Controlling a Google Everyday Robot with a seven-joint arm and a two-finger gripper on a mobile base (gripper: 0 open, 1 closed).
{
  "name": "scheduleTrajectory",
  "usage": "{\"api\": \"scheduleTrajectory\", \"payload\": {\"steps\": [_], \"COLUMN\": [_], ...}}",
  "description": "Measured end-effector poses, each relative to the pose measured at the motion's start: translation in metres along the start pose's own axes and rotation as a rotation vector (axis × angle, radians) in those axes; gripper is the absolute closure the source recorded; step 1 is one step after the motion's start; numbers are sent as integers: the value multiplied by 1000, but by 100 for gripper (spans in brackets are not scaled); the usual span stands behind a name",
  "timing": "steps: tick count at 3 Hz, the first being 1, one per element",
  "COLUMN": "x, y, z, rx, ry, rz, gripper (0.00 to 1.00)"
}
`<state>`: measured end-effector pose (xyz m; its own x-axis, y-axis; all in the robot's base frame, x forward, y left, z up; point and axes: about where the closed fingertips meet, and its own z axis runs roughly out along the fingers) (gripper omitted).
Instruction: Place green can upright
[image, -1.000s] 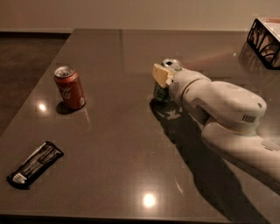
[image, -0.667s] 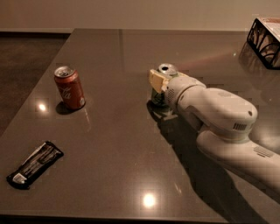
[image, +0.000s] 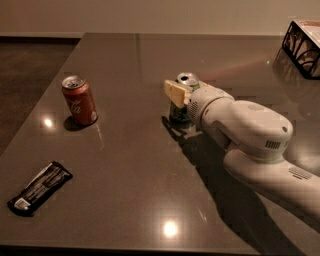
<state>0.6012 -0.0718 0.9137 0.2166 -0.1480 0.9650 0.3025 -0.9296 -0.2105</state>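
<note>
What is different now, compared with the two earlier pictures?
The gripper, now opening at the green can, carried it slightly left and lower in the camera view; the arm followed. The can stays upright. The red can, black wrapper and basket did not move.

I'm getting only the silver top and a low strip of the shiny green aluminium can (image: 187, 79). The gripper (image: 181, 92), right against it, covers the rest. Far right of the can, the black wire basket (image: 302, 47) is cut by the edge. Left and nearer, the flat black wrapper (image: 40, 187) has print too small to read.
</note>
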Motion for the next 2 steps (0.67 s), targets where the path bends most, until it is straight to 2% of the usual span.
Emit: {"api": "scheduleTrajectory", "payload": {"steps": [1, 2], "x": [1, 1], "y": [-1, -1], "z": [0, 0], "rx": [1, 1], "ry": [1, 1], "rz": [-1, -1], "gripper": [0, 0]}}
